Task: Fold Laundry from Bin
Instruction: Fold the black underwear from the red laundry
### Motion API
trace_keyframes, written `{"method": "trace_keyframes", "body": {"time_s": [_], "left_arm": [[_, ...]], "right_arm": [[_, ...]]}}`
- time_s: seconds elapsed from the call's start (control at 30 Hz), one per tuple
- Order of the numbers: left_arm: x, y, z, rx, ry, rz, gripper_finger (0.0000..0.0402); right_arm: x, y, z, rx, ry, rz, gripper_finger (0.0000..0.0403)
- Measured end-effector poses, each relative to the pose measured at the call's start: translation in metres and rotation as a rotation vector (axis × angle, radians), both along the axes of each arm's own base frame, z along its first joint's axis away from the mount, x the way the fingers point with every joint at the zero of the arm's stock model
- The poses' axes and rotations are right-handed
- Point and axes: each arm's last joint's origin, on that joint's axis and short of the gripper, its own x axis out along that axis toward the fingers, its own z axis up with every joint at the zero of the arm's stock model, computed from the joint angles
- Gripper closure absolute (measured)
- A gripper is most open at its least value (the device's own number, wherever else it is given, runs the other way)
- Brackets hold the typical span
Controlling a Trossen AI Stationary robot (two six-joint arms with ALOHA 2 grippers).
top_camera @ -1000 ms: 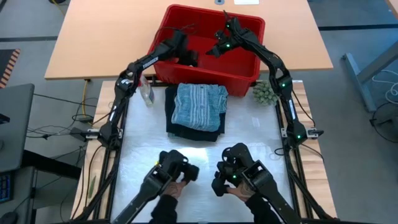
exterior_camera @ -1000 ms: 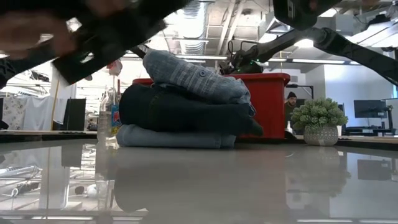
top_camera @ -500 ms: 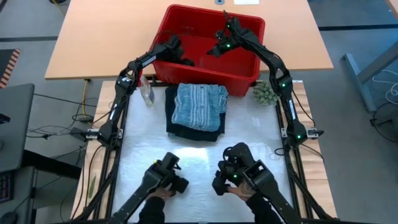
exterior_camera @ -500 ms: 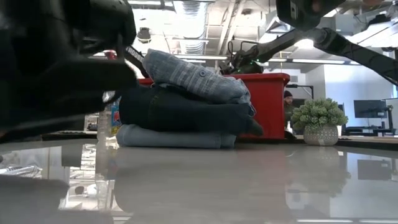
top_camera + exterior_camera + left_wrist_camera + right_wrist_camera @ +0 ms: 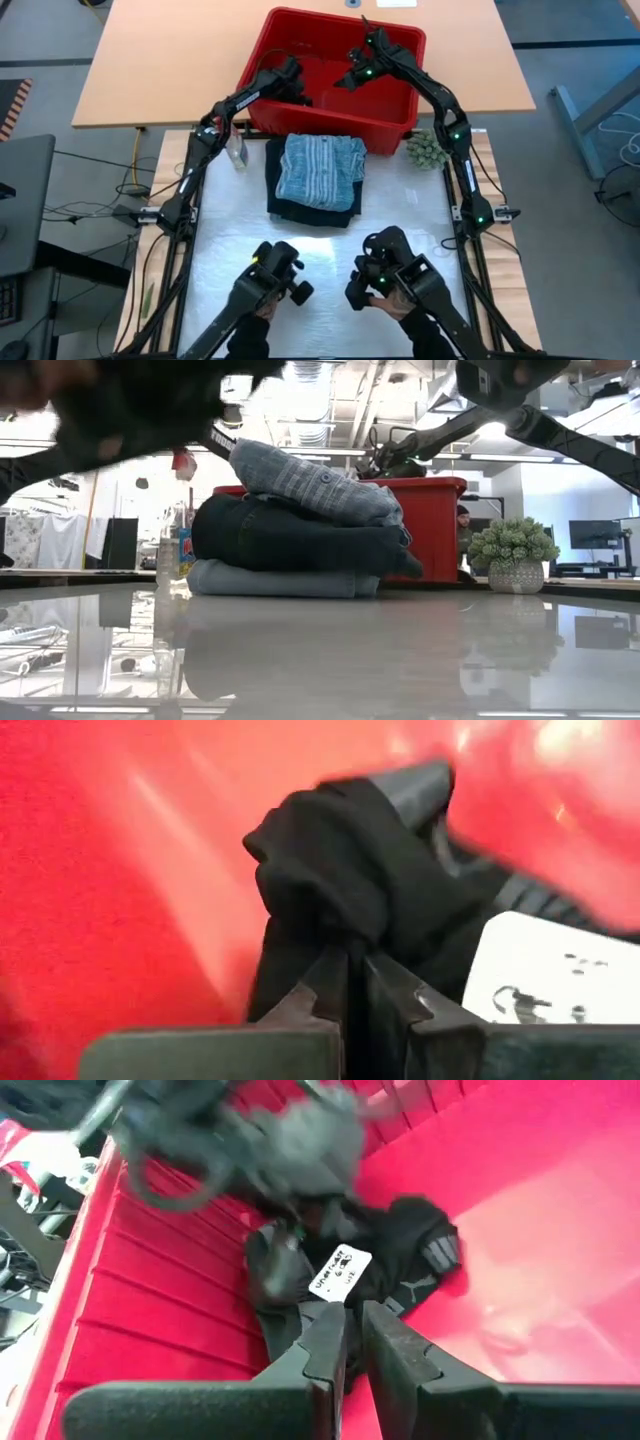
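While both arms reach into the red bin (image 5: 340, 122) at the far side of the worktop (image 5: 330, 250), the contents stand as follows.

Item, bin: red plastic tub with thick rim, straddling the far edge of the white worktop and the tan table (image 5: 160, 60) behind it. It holds one black garment (image 5: 375, 1275), crumpled on the floor of the tub near a ribbed wall, with a white label (image 5: 340, 1272) showing on top.

Item, left hand (image 5: 355, 975): inside the bin at its left end, fingers clenched on a bunched fold of the black garment, which rises in a knot just above the fingertips.

Item, right hand (image 5: 348, 1325): inside the bin toward its far right, fingers nearly together and held in the air above the same black garment; no cloth is pinched between them.

Item, folded laundry (image 5: 316, 178): a stack on the worktop just in front of the bin. In the low view it reads as three layers: pale blue at the base, dark navy in the middle, grey-blue striped cloth (image 5: 310, 482) on top.

Item, spray bottle (image 5: 238, 150): clear, standing left of the stack.

Item, small green plant (image 5: 426, 150): right of the stack, near the bin's corner.

Item, two control handles held by a person's hands (image 5: 385, 308), at the near edge.
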Motion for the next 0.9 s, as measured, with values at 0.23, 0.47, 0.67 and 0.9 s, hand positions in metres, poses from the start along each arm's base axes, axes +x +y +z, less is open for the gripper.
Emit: {"method": "trace_keyframes", "body": {"time_s": [0.23, 0.47, 0.67, 0.9], "left_arm": [[-0.015, -0.020, 0.119, 0.254, -0.167, -0.017, 0.0400], [-0.033, -0.048, 0.192, 0.389, -0.326, -0.052, 0.0401], [-0.056, -0.085, 0.255, 0.469, -0.484, -0.115, 0.0401], [-0.097, -0.162, 0.336, 0.477, -0.773, -0.398, 0.0401]], "right_arm": [[-0.013, -0.008, -0.001, 0.006, 0.005, -0.027, 0.0335], [-0.024, -0.015, 0.000, 0.010, 0.002, -0.055, 0.0335], [-0.023, -0.007, 0.011, 0.052, -0.088, 0.056, 0.0335], [-0.021, 0.040, 0.080, -0.058, -0.223, 0.272, 0.0336]]}}
